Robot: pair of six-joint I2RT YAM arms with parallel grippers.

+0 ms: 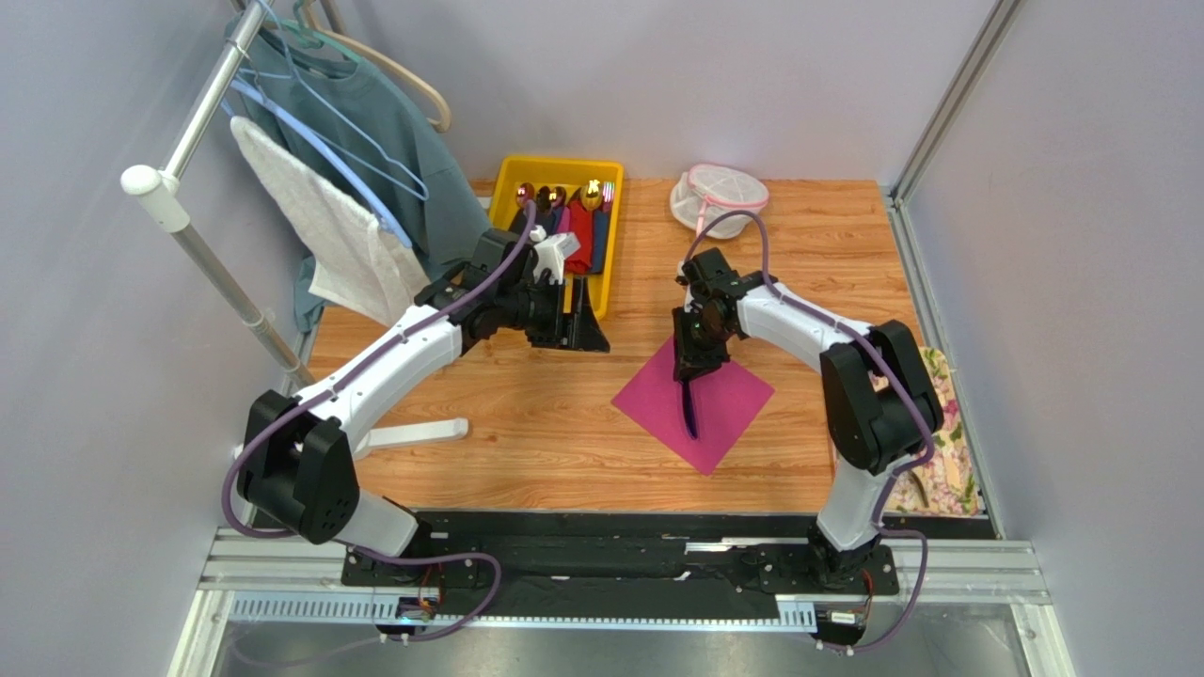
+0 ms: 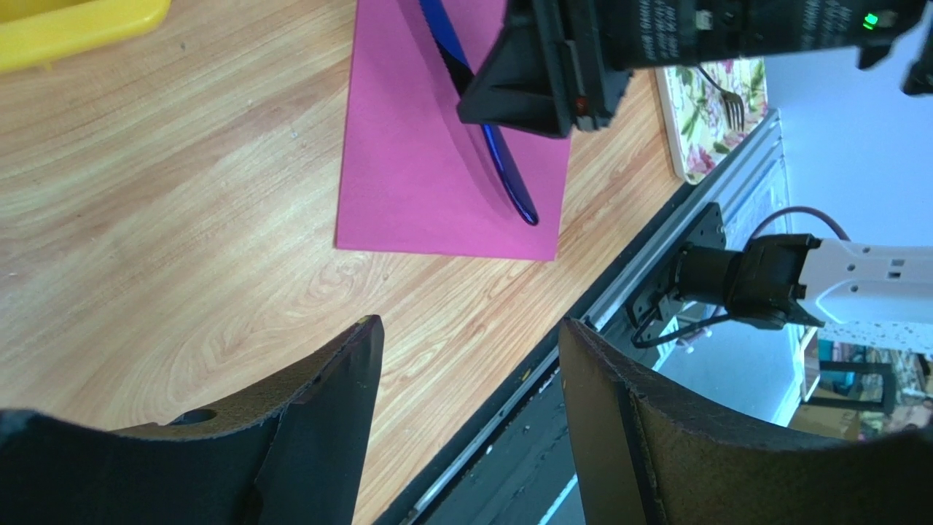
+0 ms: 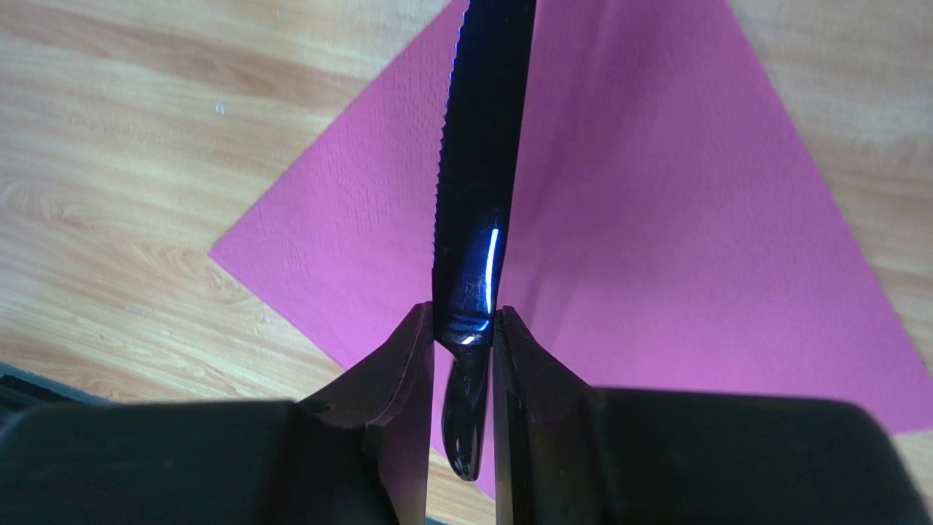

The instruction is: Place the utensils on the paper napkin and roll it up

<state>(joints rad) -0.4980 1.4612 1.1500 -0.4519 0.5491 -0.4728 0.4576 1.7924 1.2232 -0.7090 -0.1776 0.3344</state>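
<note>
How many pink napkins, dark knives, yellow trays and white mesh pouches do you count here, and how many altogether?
Pink paper napkin: 1
Dark knife, in the right gripper: 1
Yellow tray: 1
White mesh pouch: 1
Total: 4

Nothing can be read as a word, brand or number. The only lettering is fine white print point(image 2: 668, 22) on the black body of the right gripper point(image 2: 498, 93), seen from the left wrist camera. It is too small and blurred to make out.
</note>
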